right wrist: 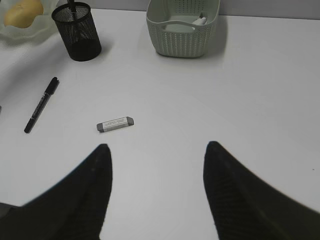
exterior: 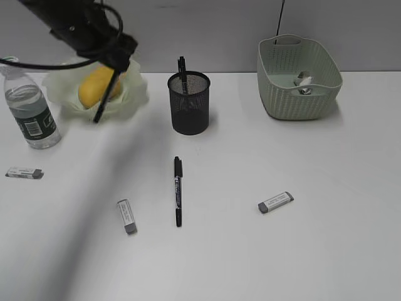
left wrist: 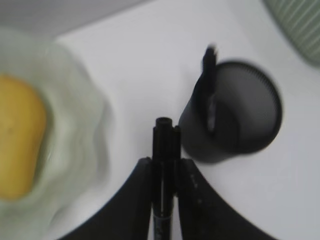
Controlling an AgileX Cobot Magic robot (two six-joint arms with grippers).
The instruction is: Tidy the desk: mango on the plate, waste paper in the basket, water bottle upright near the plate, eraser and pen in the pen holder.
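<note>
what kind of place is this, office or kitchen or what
Most likely an office-style desk staged for a tidying test: a plain white desk holds a pen holder, loose erasers and a pen, with a grey wall behind.

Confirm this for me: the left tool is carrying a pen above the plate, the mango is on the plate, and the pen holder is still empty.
Not quite. The pen holder is not empty: a pen already stands in it, as the exterior view shows. The rest holds: the left tool grips a pen above the plate, where the mango lies.
</note>
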